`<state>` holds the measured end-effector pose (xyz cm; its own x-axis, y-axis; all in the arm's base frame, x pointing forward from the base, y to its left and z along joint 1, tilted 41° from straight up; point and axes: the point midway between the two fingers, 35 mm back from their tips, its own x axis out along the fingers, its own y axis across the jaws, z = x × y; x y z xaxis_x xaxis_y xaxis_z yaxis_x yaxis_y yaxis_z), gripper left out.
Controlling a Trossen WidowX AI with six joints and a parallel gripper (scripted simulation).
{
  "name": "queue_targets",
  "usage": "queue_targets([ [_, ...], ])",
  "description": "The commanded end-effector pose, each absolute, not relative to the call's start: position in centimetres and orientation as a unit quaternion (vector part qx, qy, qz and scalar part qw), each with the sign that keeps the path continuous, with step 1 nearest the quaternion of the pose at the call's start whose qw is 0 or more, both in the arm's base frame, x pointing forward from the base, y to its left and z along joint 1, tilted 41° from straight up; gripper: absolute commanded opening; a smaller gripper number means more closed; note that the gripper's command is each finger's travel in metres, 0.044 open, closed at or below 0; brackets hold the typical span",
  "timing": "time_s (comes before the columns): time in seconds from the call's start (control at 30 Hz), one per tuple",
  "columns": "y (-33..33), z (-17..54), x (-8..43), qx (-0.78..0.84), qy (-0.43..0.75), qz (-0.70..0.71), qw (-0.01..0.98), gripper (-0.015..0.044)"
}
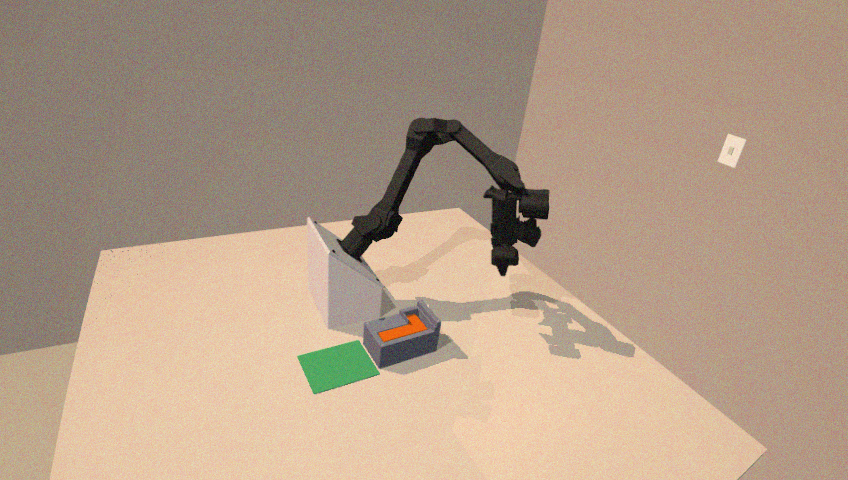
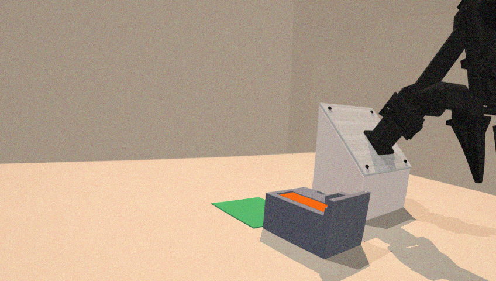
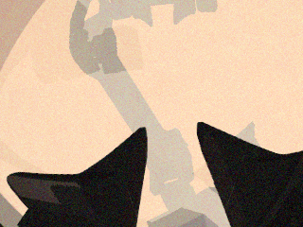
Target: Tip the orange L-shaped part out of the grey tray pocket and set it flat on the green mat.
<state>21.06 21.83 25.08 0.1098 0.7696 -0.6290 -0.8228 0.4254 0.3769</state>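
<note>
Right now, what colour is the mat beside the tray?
Green; the mat shows best in the top view, lying flat beside the grey tray.

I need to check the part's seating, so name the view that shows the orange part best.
The top view: the orange part shows its whole L outline in the grey tray. The exterior view shows only a thin strip. The wrist view misses it.
</note>
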Motion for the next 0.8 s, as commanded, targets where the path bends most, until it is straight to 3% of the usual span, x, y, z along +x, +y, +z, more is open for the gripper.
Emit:
queue_targets([
  [0.0, 17.9, 20.6, 23.4, 0.014, 0.481, 0.463, 0.745, 0.0180],
  [0.33, 6.6, 10.7, 23.3, 0.227, 0.650, 0.264, 0.675, 0.0180],
  [0.77, 11.2, 5.2, 23.3, 0.232, 0.652, 0.262, 0.673, 0.0180],
])
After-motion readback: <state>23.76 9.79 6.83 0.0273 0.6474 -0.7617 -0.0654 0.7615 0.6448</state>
